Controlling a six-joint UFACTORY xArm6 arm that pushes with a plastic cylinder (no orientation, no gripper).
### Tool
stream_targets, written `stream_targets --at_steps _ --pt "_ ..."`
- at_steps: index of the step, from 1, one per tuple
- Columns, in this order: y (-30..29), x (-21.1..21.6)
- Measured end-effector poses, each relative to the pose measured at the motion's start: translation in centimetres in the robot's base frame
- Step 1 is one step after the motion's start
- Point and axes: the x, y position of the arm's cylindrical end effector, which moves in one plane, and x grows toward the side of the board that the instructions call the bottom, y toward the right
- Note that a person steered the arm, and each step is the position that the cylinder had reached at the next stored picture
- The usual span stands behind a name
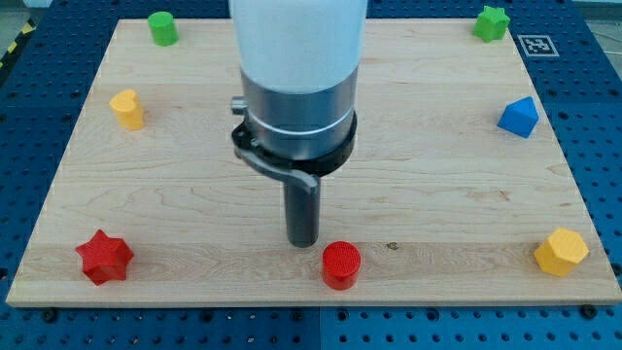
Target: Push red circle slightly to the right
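The red circle [341, 264] stands near the view's bottom edge of the wooden board [194, 194], a little right of centre. My tip [302, 242] is the lower end of the dark rod, just up and to the left of the red circle, with a small gap between them. The arm's white and grey body hides the board's top middle.
A red star [104, 257] sits at bottom left, a yellow block [127, 109] at left, a green block [162, 28] at top left, a green star [492, 22] at top right, a blue block [518, 118] at right, a yellow hexagon [561, 252] at bottom right.
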Motion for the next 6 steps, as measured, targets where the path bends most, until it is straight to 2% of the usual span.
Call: stream_targets --at_steps 1,2,3,6 --pt "-1.0 0.2" --pt "-1.0 2.7" --pt "-1.0 3.4" --pt "4.0 5.2"
